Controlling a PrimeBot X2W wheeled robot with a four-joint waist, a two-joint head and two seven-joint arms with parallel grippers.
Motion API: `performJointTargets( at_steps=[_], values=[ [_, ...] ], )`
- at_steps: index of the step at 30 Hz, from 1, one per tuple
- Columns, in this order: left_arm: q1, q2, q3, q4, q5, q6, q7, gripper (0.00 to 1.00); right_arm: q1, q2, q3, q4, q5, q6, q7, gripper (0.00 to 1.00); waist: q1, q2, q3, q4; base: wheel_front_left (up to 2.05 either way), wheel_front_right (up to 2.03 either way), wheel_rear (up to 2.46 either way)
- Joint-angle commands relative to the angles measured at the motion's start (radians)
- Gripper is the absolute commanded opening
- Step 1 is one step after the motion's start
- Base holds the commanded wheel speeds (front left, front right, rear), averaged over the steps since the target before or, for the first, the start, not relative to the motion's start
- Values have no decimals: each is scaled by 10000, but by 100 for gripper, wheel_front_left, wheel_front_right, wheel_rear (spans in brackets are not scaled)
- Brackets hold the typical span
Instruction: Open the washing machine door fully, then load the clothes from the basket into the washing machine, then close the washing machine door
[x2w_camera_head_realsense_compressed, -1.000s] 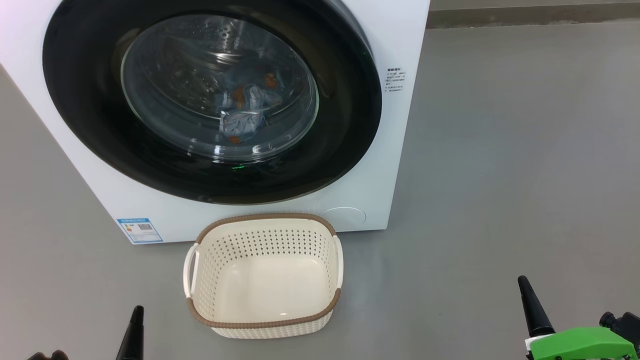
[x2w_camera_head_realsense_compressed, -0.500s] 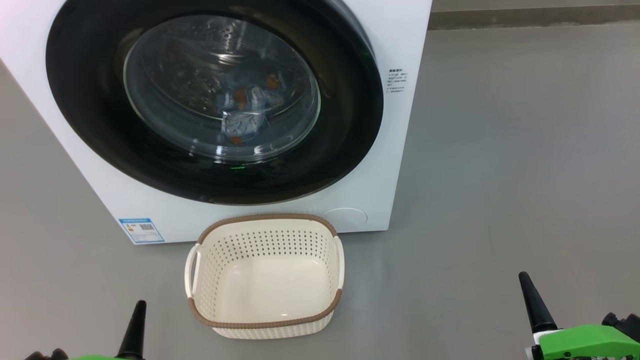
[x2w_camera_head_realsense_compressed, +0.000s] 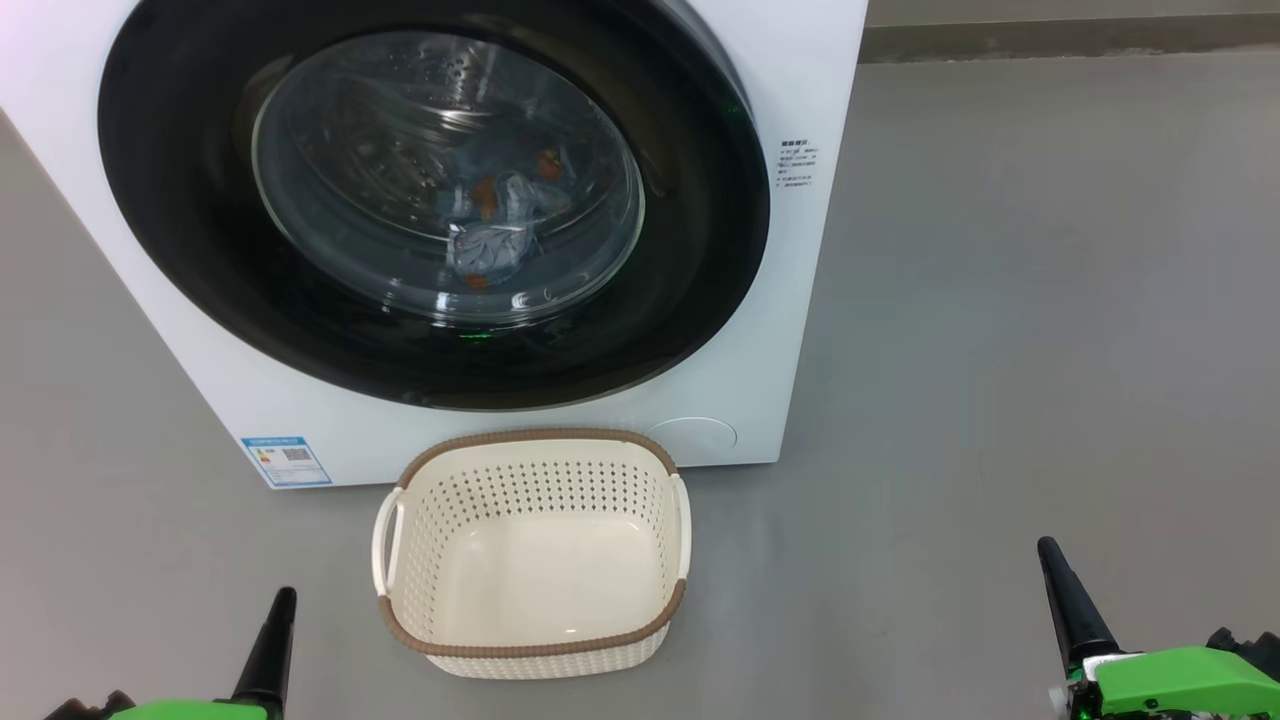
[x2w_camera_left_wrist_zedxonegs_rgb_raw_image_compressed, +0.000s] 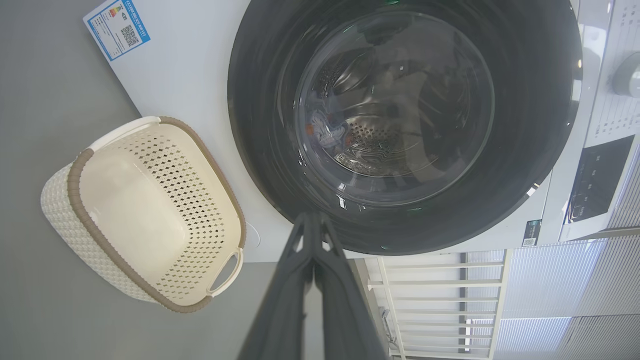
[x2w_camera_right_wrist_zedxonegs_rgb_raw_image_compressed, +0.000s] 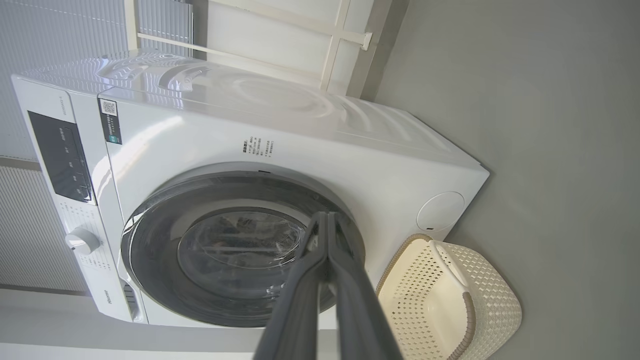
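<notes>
– Now, where do the grippers stand, and what have they got?
– Left gripper (x2w_camera_head_realsense_compressed: 284, 598) and right gripper (x2w_camera_head_realsense_compressed: 1047, 548) are both low and well apart. The fingers of each are pressed together into one point, with nothing between them. Each wrist view shows the same closed, empty pair.

– And the task's things, reckoned from those tips?
– The basket (x2w_camera_head_realsense_compressed: 530, 437) sits on the floor (x2w_camera_head_realsense_compressed: 1000, 300) ahead of both tips and between them, nearer the left one; it is empty. The washer (x2w_camera_head_realsense_compressed: 760, 380) stands just beyond the basket. The door (x2w_camera_head_realsense_compressed: 400, 180) is shut flush against the washer front, ahead of and above both tips. The clothes (x2w_camera_head_realsense_compressed: 492, 225) lie in the drum behind the glass, out of either gripper's reach. By this layout the task reads as not yet done.

– How would each handle?
– These are judgements. The clothes look soft, light and limp, so a pinch on any bunched fold should lift them, and they would drape and trail. The door looks stiff and hinged, with a glossy, probably slippery rim. Its bulging glass gives no purchase, so it would be taken at the rim's outer edge; no handle is plain to see. The basket looks like light, rigid plastic, best taken by a side handle.

– What differs from a second ago?
– The whole head view has slid a little, with washer and basket shifted together, so the camera moved and not the things. Both gripper tips show slightly higher, with more of each in view, and both stay shut. The door, clothes and basket are unchanged.
</notes>
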Motion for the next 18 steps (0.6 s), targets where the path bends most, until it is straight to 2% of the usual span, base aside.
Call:
performJointTargets(
  at_steps=[1, 18],
  values=[
    [-498, 115, 350, -181, -269, -25, 96, 0, -509, -27, 125, -331, 351, -9, 104, 0, 0, 0, -4, 5, 0, 0, 0],
    [-771, 46, 537, -109, -1927, -29, 603, 0, -600, 25, 35, -546, 2057, -11, 607, 0, 0, 0, -41, 53, 0, 0, 0]
  ],
)
